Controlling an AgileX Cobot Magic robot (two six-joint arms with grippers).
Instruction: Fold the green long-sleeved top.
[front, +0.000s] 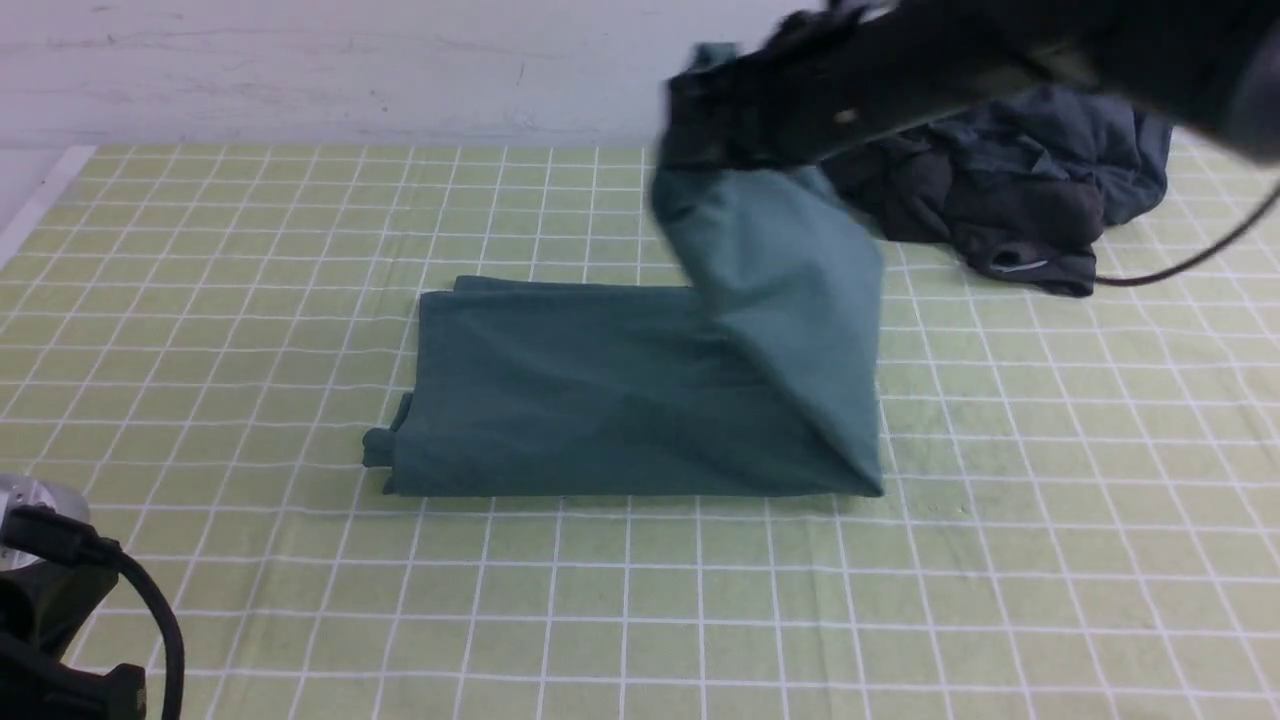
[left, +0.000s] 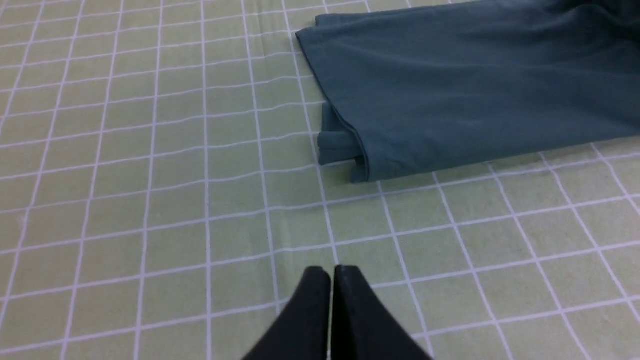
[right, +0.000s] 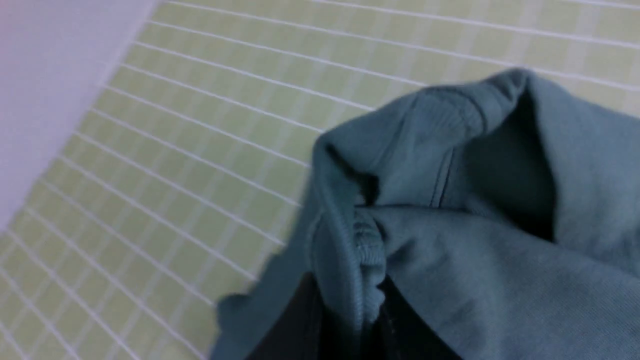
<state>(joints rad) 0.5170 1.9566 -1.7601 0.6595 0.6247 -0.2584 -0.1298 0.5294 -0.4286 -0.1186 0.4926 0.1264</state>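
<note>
The large muted teal-green cotton long-sleeved top (front: 600, 400) lies as a folded band at the centre of the pale green checked tablecloth (front: 1000, 560), with its 3 o'clock end raised. The black right gripper (right: 346, 320) pinches a ribbed edge of that end, up toward 1 o'clock. The black left gripper (left: 332, 274) hangs pressed together and empty at the top's 7 o'clock. This looks like the crosswise fold. Next, the raised end should be carried toward 9 o'clock and laid flush.

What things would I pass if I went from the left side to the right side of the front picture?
left arm → green long-sleeved top → dark heap of clothes
</note>
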